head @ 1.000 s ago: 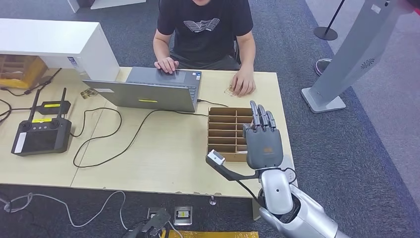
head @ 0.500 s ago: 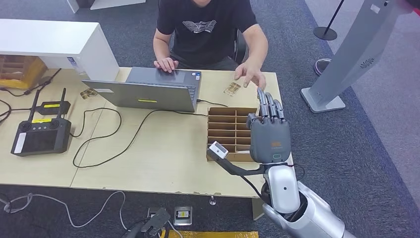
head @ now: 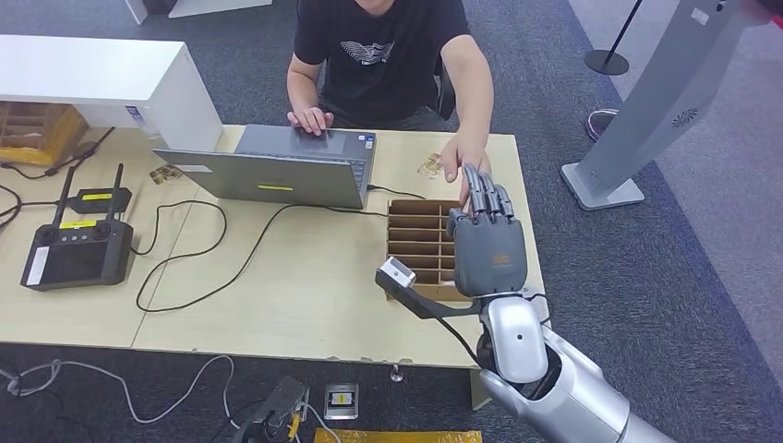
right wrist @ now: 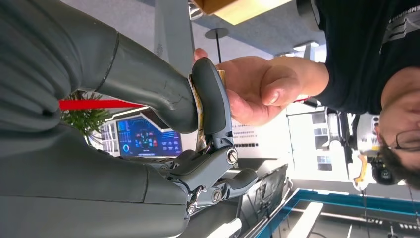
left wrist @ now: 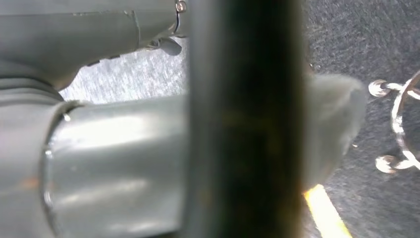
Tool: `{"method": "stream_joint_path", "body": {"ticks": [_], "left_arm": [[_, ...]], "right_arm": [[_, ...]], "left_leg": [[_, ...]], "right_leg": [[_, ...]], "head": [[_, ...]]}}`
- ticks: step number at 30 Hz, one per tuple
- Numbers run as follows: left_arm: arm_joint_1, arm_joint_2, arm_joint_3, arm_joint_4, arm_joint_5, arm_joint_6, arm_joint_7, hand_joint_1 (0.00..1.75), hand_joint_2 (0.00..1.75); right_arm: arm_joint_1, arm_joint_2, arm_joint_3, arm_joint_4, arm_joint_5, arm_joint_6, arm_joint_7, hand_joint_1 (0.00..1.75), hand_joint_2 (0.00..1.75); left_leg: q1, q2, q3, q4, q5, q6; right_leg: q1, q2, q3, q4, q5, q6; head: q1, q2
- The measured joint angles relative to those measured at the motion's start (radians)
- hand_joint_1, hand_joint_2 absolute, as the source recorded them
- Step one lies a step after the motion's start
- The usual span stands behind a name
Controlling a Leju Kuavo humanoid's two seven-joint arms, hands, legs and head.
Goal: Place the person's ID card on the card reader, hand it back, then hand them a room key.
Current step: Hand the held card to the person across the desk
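My right hand [head: 487, 251] is raised upright over the table's right end, its back towards the head camera. In the right wrist view the thumb and a finger [right wrist: 210, 99] pinch a thin card [right wrist: 199, 119], seen edge-on with a yellowish rim. The person's hand [right wrist: 252, 91] is cupped right behind that finger and meets my fingertips [head: 480, 189] in the head view [head: 459, 157]. I cannot tell if the person grips the card. A small gold-patterned card [head: 428, 167] lies on the table beside the person's hand. My left hand [left wrist: 109, 168] is a blurred grey shape over the carpet.
A wooden slotted box [head: 417, 245] sits under my right hand. An open laptop [head: 277, 171] with its cable is in front of the person, whose other hand rests on it. A black remote controller [head: 76, 251] lies at the left. A grey kiosk stand [head: 646, 120] is at the right.
The person's hand lifted off the small card on the table and came to my right hand's fingertips. My right hand swayed slightly right, then back left.
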Motion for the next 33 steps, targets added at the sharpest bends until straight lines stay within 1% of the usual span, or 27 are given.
{"method": "stream_joint_path", "body": {"ticks": [4,7,8,10,11,12,13,15,17,20,24,28,33], "left_arm": [[0.0,-0.008,0.035,0.0,0.1,0.019,-0.086,0.0,0.0],[-0.005,-0.014,0.057,0.0,0.143,0.022,-0.133,0.0,0.0],[-0.006,-0.016,0.062,0.001,0.155,0.021,-0.143,0.0,0.0],[-0.003,-0.019,0.071,0.013,0.19,0.003,-0.183,0.0,0.0],[0.003,-0.02,0.075,0.032,0.215,-0.019,-0.224,0.0,0.0],[0.012,-0.023,0.079,0.063,0.244,-0.055,-0.282,0.0,0.0],[0.021,-0.028,0.081,0.108,0.272,-0.098,-0.348,0.0,0.0],[0.037,-0.046,0.084,0.227,0.321,-0.184,-0.455,0.0,0.0],[0.048,-0.067,0.086,0.334,0.349,-0.235,-0.491,0.0,0.0],[0.05,-0.088,0.088,0.435,0.364,-0.268,-0.489,0.0,0.0],[0.047,-0.116,0.088,0.533,0.366,-0.276,-0.47,0.0,0.0],[0.045,-0.138,0.087,0.596,0.363,-0.3,-0.454,0.0,0.0],[0.042,-0.147,0.086,0.651,0.363,-0.314,-0.454,0.0,0.0]], "right_arm": [[-0.009,0.008,0.015,0.03,-0.02,-0.003,0.0,1.75,1.75],[-0.014,0.011,0.025,0.044,-0.032,-0.003,0.0,1.75,1.75],[-0.015,0.011,0.028,0.048,-0.033,-0.003,0.0,1.44,1.75],[-0.013,0.01,0.031,0.054,-0.027,0.003,0.0,0.57,1.75],[-0.008,0.007,0.031,0.056,-0.021,0.008,0.0,0.13,1.75],[-0.001,0.002,0.031,0.055,-0.015,0.015,0.0,0.0,1.75],[0.009,-0.004,0.03,0.053,-0.01,0.021,0.0,0.0,1.75],[0.025,-0.019,0.029,0.045,-0.006,0.029,0.0,0.0,0.87],[0.029,-0.028,0.029,0.042,-0.006,0.03,0.0,0.0,0.0],[0.029,-0.03,0.032,0.042,-0.006,0.022,0.0,0.0,0.0],[0.029,-0.03,0.037,0.043,0.001,0.004,-0.001,0.0,0.0],[0.026,-0.031,0.047,0.043,0.002,-0.001,-0.002,0.0,0.0],[0.023,-0.031,0.056,0.043,0.002,-0.002,-0.002,0.0,0.0]], "left_leg": [[0.0,-0.001,0.0,0.0,0.0,0.0],[0.0,-0.001,-0.001,0.0,0.0,0.0],[0.0,-0.001,-0.001,0.0,0.0,0.0],[0.0,0.0,-0.001,0.0,0.0,0.0],[0.0,0.0,-0.001,0.0,-0.001,0.0],[0.0,0.0,0.0,0.0,-0.001,0.0],[0.0,0.001,0.0,0.0,-0.001,0.0],[0.0,0.001,-0.001,0.0,-0.001,0.0],[0.0,0.002,-0.001,0.0,-0.001,0.0],[0.0,0.0,-0.002,0.0,-0.001,0.0],[0.0,0.001,-0.001,0.0,-0.001,0.0],[0.0,0.0,-0.001,0.0,0.0,0.0],[0.0,0.0,-0.001,0.0,0.0,0.0]], "right_leg": [[0.0,-0.001,0.0,0.0,0.0,0.0],[0.0,-0.001,0.0,0.0,0.0,0.0],[0.0,-0.001,0.0,0.0,0.0,0.0],[0.0,0.0,0.0,0.0,0.0,0.0],[0.0,0.0,-0.001,0.0,0.0,0.0],[0.0,0.001,-0.001,0.0,0.0,0.0],[0.0,0.001,-0.001,0.0,-0.001,0.0],[0.0,0.002,-0.002,0.0,-0.001,0.0],[0.0,0.002,-0.003,0.0,-0.001,0.0],[0.0,0.0,-0.002,0.0,-0.001,0.0],[0.0,0.0,-0.002,0.0,0.0,0.0],[0.0,0.0,-0.001,0.0,0.0,0.0],[0.0,0.0,-0.002,0.0,0.0,0.0]], "head": [[0.0,0.0],[0.0,0.0],[0.0,0.0],[0.0,0.0],[0.0,0.0],[0.0,0.0],[0.0,0.0],[0.0,0.0],[0.0,0.0],[0.0,0.0],[0.0,0.0],[0.0,0.0],[0.0,0.0]]}}
